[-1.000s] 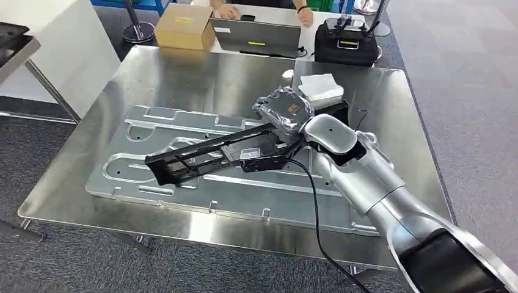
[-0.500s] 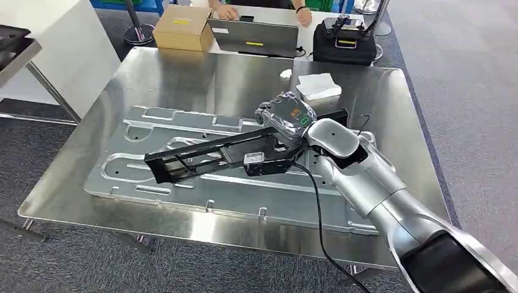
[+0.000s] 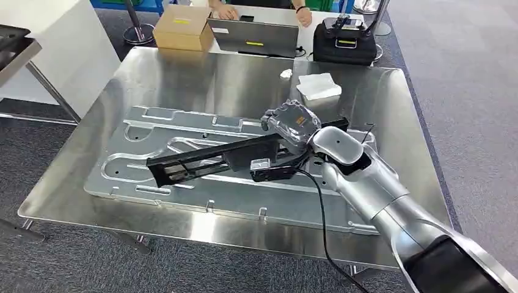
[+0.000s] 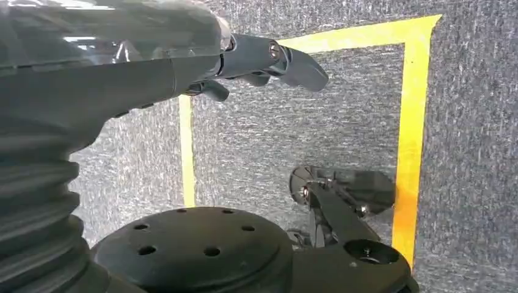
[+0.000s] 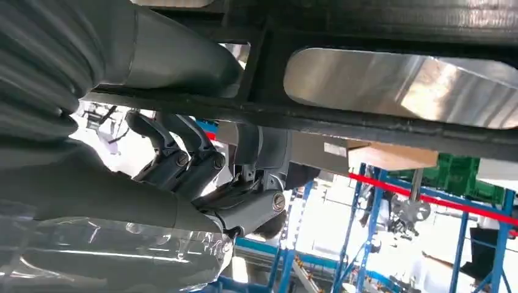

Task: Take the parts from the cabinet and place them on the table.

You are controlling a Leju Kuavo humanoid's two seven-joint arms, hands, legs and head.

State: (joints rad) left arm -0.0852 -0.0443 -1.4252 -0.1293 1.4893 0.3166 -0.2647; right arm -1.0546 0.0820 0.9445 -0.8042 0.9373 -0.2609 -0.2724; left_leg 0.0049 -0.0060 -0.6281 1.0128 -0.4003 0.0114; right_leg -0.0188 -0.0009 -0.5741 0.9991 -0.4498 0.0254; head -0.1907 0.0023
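Head view: the right hand [image 3: 292, 122] grips one end of the long black part [image 3: 214, 155], so the rest reaches out to its left, low over the plate [image 3: 183, 119] on the tabletop [image 3: 201, 76], ready for setting down. The left hand [image 4: 183, 55] hangs empty, fingers loosely extended.

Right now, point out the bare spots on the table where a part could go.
Bare steel table lies between the stamped metal panel and the far edge, left of the white foam pad. Crowded: the panel's middle, where the right hand holds the black frame.

One black frame part [image 3: 214, 155], one metal panel [image 3: 183, 183], one cardboard box [image 3: 182, 25], one laptop [image 3: 253, 36].
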